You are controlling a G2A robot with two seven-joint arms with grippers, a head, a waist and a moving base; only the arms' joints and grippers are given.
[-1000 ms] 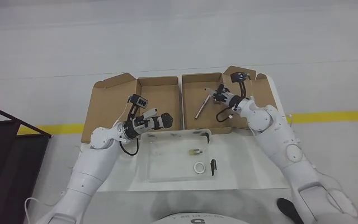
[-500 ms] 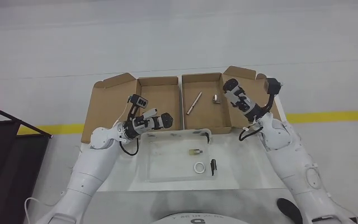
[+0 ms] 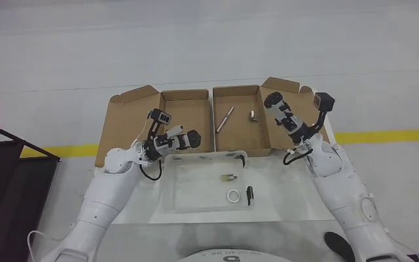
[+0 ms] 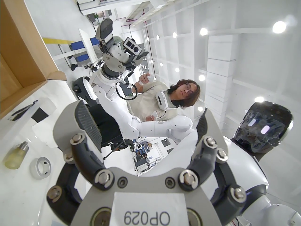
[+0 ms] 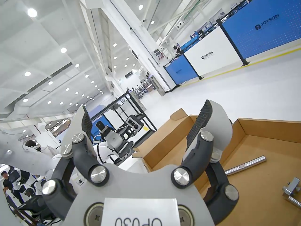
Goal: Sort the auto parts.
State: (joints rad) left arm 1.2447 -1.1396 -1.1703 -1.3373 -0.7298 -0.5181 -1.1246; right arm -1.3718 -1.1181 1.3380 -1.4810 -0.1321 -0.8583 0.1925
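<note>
My right gripper (image 3: 272,101) (image 5: 144,118) is open, holds nothing, and is raised over the right side of the right cardboard box (image 3: 260,139) (image 5: 270,128). In that box lie a metal rod (image 3: 224,120) (image 5: 244,165) and a small metal bracket (image 3: 252,116) (image 5: 291,190). My left gripper (image 3: 190,139) (image 4: 145,128) is open and holds nothing, at the front edge of the left cardboard box (image 3: 186,98), tilted upward. The white tray (image 3: 190,196) holds a yellowish cylinder (image 3: 228,177) (image 4: 15,157), a white ring (image 3: 233,195) (image 4: 41,167) and a black clip (image 3: 249,194) (image 4: 23,110).
Both boxes stand side by side at the table's far edge with their flaps open outward. The tray sits in front of them, near the table's front edge. The left box's floor is bare. White table surface lies to the right of the tray.
My right gripper has risen out of the right box and swung right, leaving the metal bracket on the box floor. The rod has shifted slightly left. My left arm has barely moved.
</note>
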